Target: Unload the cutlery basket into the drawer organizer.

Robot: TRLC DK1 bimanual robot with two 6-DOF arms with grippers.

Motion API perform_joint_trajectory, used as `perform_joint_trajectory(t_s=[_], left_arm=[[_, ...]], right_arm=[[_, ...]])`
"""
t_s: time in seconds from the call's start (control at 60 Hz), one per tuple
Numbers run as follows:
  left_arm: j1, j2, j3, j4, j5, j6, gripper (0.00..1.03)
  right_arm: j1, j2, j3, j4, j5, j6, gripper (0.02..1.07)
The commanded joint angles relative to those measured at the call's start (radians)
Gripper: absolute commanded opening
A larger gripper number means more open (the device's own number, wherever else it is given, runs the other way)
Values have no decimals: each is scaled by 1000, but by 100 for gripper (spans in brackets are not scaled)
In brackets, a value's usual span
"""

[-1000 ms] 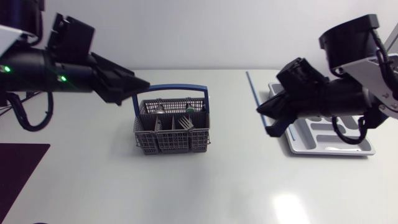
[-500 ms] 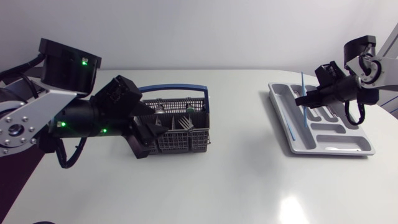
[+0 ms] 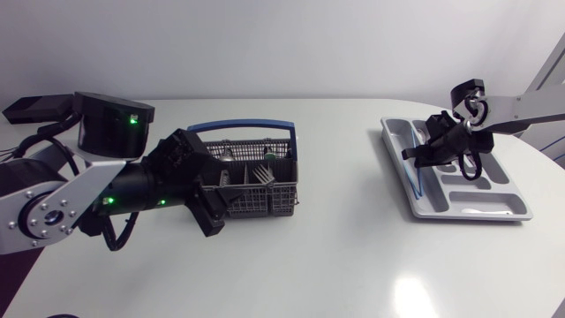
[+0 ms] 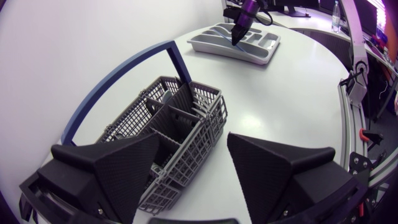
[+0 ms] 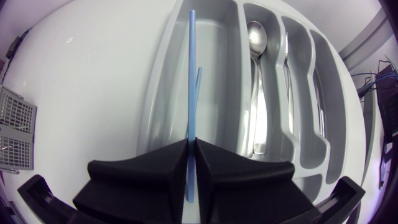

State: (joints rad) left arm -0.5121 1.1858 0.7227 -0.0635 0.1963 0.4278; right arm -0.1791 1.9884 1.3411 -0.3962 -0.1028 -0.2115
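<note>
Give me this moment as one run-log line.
left gripper: jaws open at cutlery basket corner | right gripper: jaws shut on blue straw over drawer organizer | spoon in organizer

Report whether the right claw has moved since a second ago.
Yes. The right claw shifted rightward, from beside the drawer organizer to above it.

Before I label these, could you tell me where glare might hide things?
Head view: one glare patch on the table, clear of the basket and organizer. Left wrist view: a sheen beside the basket. Right wrist view: none on the blue straw.
</note>
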Motion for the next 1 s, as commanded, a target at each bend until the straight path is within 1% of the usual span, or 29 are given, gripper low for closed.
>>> perform_joint_trajectory(t_s=[0.0,0.05,0.083,0.1,0.117,0.15,0.167,0.2,0.3,0.417,0.517,0.55,0.6,0.617,0.65,0.733,0.783,0.8,0.817,0.833,0.85,0.867,0.917,0.967,0.983], left_arm=[[-6,31,-22,41,-5,19,77],[-6,35,-22,60,-5,14,77],[-8,37,-23,71,-5,12,77],[-8,37,-23,71,-5,12,77],[-12,44,-22,80,-3,12,77],[-16,51,-20,87,-1,12,77],[-17,57,-19,90,-1,14,77],[-20,63,-19,93,2,15,77],[-14,106,1,96,54,11,77],[23,166,38,96,146,-3,77],[38,202,70,96,199,-15,77],[41,218,86,97,204,-18,73],[44,238,109,97,221,-29,71],[53,250,123,97,244,-40,68],[58,264,138,97,275,-49,65],[67,299,175,97,315,-66,58],[75,327,201,94,347,-75,49],[80,337,208,94,365,-81,44],[80,339,211,94,368,-83,42],[83,348,219,91,377,-86,37],[83,353,221,90,382,-86,33],[86,359,227,88,388,-86,27],[89,364,231,85,394,-87,21],[93,370,236,76,408,-87,11],[95,370,238,71,410,-86,9]], right_arm=[[-10,21,9,-16,9,26,40],[-10,6,-7,-16,9,26,57],[-10,-7,-16,-13,8,24,65],[-10,-7,-16,-13,8,24,65],[-10,-28,-36,-7,9,21,76],[-10,-43,-48,-6,9,18,84],[-10,-53,-56,-6,9,14,89],[-10,-71,-68,-4,8,11,95],[-5,-120,-100,-6,3,0,96],[15,-186,-146,-7,0,-2,96],[44,-234,-186,-7,0,4,96],[61,-250,-198,-7,0,9,96],[82,-270,-211,-9,3,18,96],[93,-280,-215,-9,3,20,96],[105,-290,-218,-9,6,24,96],[141,-304,-223,-10,23,35,96],[158,-310,-223,-12,26,41,96],[164,-312,-224,-12,29,44,96],[167,-312,-223,-13,31,46,96],[171,-313,-223,-13,34,47,96],[175,-315,-223,-13,35,49,96],[179,-316,-223,-13,37,50,96],[185,-319,-224,-15,40,50,96],[191,-321,-224,-16,43,52,96],[193,-323,-224,-16,43,52,96]])
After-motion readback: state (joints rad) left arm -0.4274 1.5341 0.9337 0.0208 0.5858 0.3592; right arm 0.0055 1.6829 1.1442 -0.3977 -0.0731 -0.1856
